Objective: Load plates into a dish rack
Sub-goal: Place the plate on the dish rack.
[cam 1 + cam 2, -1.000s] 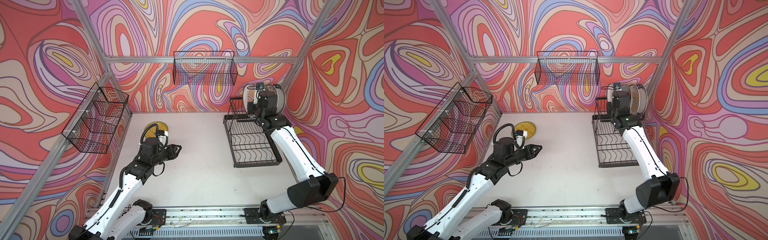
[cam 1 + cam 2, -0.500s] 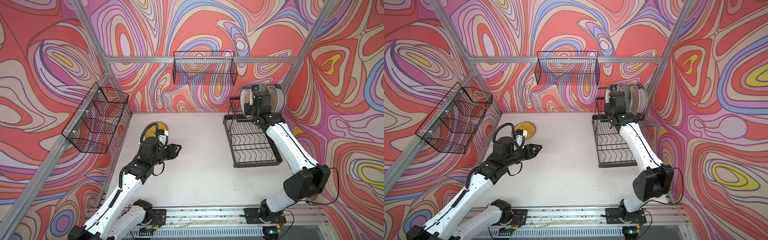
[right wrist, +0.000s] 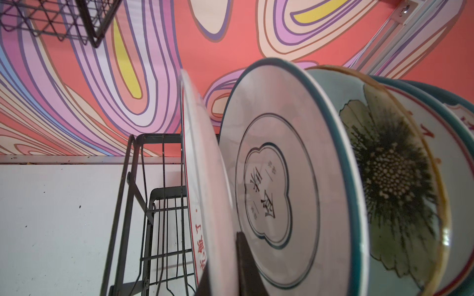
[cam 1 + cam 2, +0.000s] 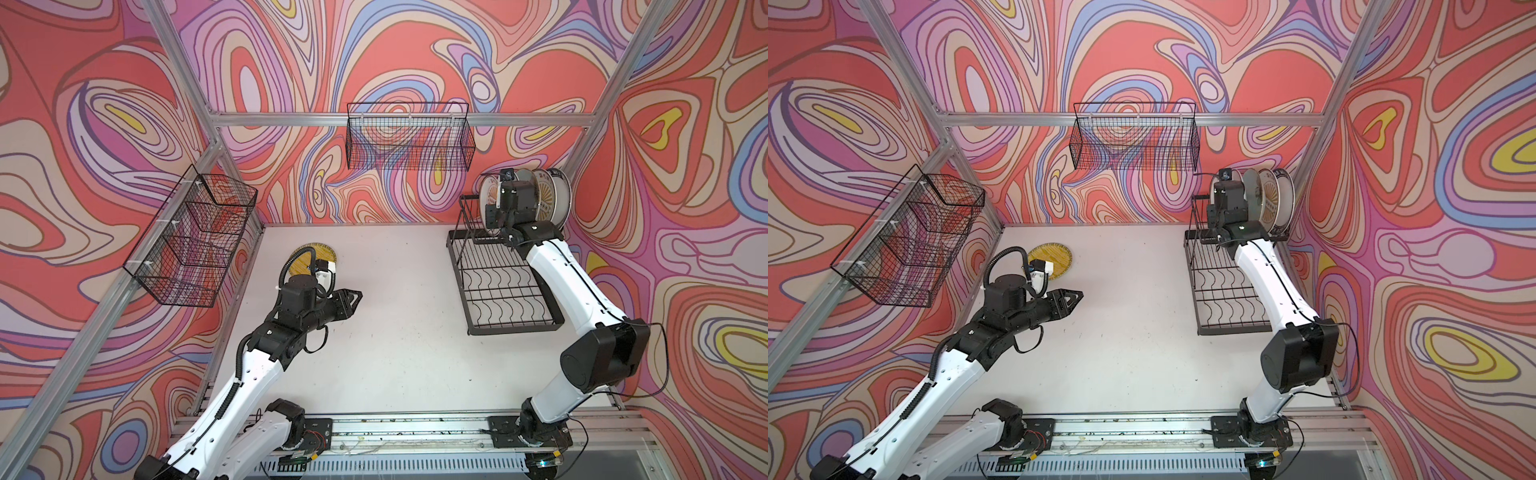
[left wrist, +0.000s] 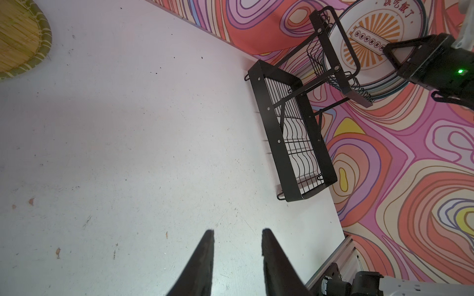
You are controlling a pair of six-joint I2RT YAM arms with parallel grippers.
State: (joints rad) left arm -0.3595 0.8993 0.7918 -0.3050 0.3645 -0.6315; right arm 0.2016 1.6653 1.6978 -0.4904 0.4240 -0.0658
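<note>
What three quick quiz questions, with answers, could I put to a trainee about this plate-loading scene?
1. Fill in: the right gripper is shut on the orange-sunburst plate at the dish rack's ___ tier.
2. True or false: the left gripper holds a plate.
3. Where does the yellow woven bamboo tray lie? A, on the table; B, in the dish rack's lower tier; C, in the left gripper.
Key: 1 upper; 2 false; 3 A.
</note>
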